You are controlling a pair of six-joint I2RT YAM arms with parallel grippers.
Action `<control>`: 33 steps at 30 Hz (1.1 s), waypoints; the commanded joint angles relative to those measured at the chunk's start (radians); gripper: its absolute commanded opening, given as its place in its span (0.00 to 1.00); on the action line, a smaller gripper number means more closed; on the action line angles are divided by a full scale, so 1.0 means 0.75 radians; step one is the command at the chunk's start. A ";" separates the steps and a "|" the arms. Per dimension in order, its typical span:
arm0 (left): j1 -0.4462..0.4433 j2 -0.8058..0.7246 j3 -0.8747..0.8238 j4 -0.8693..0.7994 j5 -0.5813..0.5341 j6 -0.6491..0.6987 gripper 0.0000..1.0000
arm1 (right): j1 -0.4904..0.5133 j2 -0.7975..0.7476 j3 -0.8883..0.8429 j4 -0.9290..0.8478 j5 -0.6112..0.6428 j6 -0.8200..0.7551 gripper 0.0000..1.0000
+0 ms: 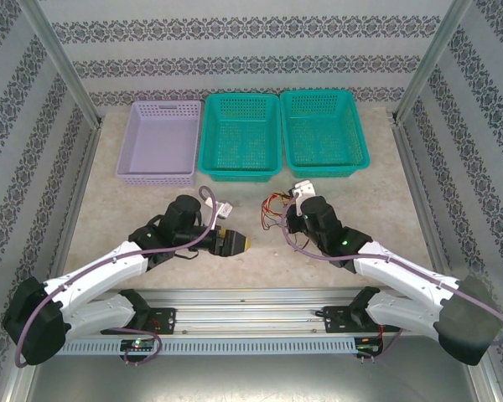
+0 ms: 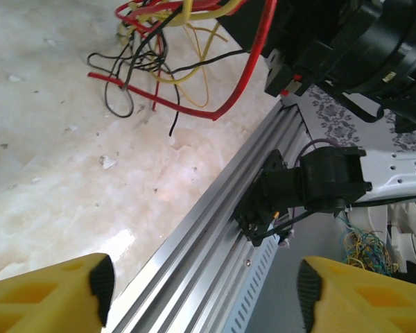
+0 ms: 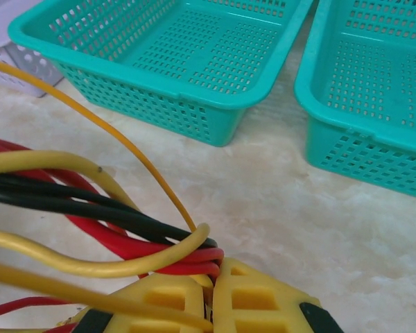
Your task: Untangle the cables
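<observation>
Pinched tight between the pressed-together pads of the right tool (image 3: 211, 288): the cables (image 3: 125, 236), a red, yellow and black knot above the worktop (image 1: 151, 222) short of the teal baskets (image 3: 194, 84). Spread wide and empty, the left tool (image 1: 239, 244), aimed rightward at loose ends trailing just ahead, likely nearer for a free strand.

This is looking like a robotics lab's test cell. A left arm (image 1: 101, 276) and a right arm (image 1: 402, 276) are sitting bolted to an aluminium rail (image 1: 251, 295) along the near edge of a marble-patterned table (image 1: 260, 264). Metal posts (image 1: 63, 67) and wallpapered panels (image 1: 251, 42) are boxing the table in. A lilac basket (image 1: 161, 142) and two green baskets (image 1: 241, 134) (image 1: 323, 132) are standing in a row along the far edge, and thin cables (image 1: 277, 205) are hanging tangled above mid-table.
</observation>
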 commanded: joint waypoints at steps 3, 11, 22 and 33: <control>-0.044 -0.004 -0.058 0.349 0.023 -0.129 0.79 | 0.013 0.001 0.072 -0.001 -0.183 0.079 0.00; -0.115 0.116 -0.080 0.623 -0.220 -0.179 0.86 | 0.044 0.052 0.097 -0.008 -0.265 0.105 0.00; -0.127 0.127 -0.076 0.523 -0.654 -0.051 0.87 | 0.078 0.034 0.117 -0.052 -0.370 0.132 0.00; -0.140 0.244 -0.111 0.730 -0.589 -0.156 0.71 | 0.090 0.055 0.149 -0.053 -0.413 0.170 0.00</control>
